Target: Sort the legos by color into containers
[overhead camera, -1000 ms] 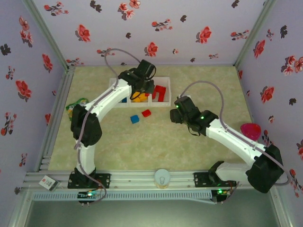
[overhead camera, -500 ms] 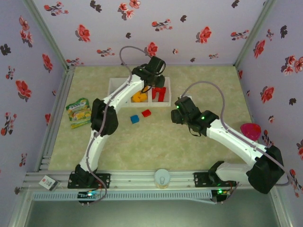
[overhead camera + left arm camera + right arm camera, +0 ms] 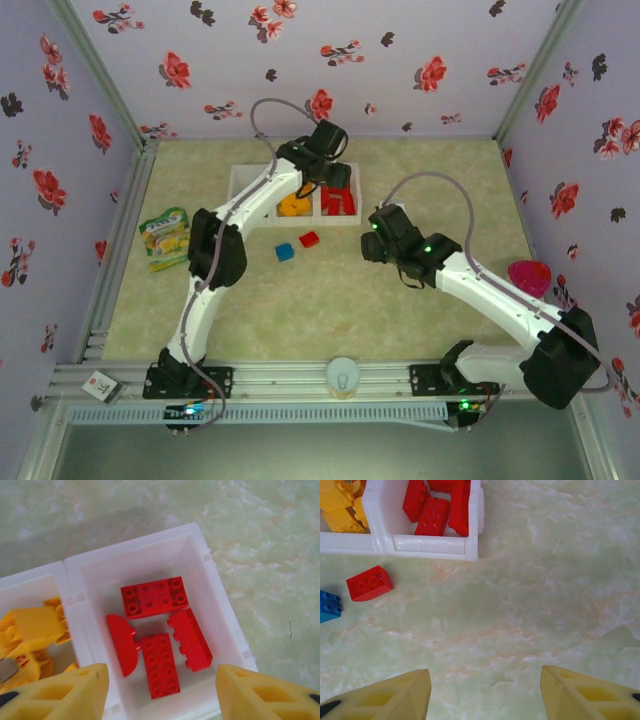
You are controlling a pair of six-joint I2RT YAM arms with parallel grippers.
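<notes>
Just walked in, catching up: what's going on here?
The left gripper hangs open over the end compartment of the white plastic tray, where four red plastic bricks lie; yellow bricks sit next door. One small red brick and one blue brick lie loose on the table, near the open, empty right gripper.

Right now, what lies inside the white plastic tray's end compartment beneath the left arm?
Four red plastic lego bricks: three studded blocks and one half-round piece. The yellow jaws cover the near corners of the compartment, so anything there is hidden.
</notes>
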